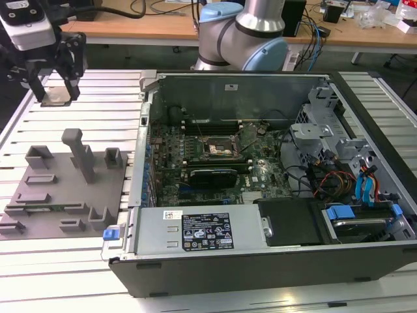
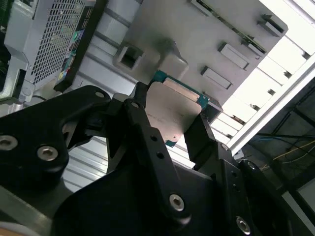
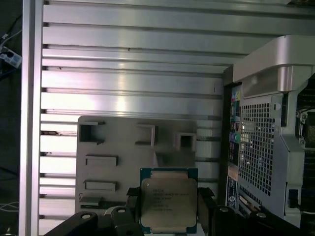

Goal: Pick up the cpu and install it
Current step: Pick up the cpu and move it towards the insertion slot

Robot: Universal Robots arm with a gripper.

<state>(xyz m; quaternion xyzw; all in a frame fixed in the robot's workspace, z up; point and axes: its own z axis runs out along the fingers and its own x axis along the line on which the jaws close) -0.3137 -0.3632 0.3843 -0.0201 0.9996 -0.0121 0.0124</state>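
In the exterior view my gripper [image 1: 55,90] hangs above the slatted table at the view's far left, shut on the cpu [image 1: 57,98], a thin pale square held flat by two opposite edges. In both wrist views the cpu [image 3: 168,199] [image 2: 171,110] sits between the black fingers [image 2: 147,132], its silver top ringed by a green edge. The black socket frame [image 1: 218,149] lies on the motherboard inside the open computer case [image 1: 260,254], well off to the exterior view's right of the gripper. The grey tray [image 1: 65,189] lies on the table below the held cpu.
The tray carries upright blocks, the tallest [image 1: 79,153] near its middle. The case's left wall [image 1: 146,111] stands between gripper and motherboard. Cables and drive bays [image 1: 352,176] crowd the case's right end. The arm's base [image 1: 244,39] rises behind the case.
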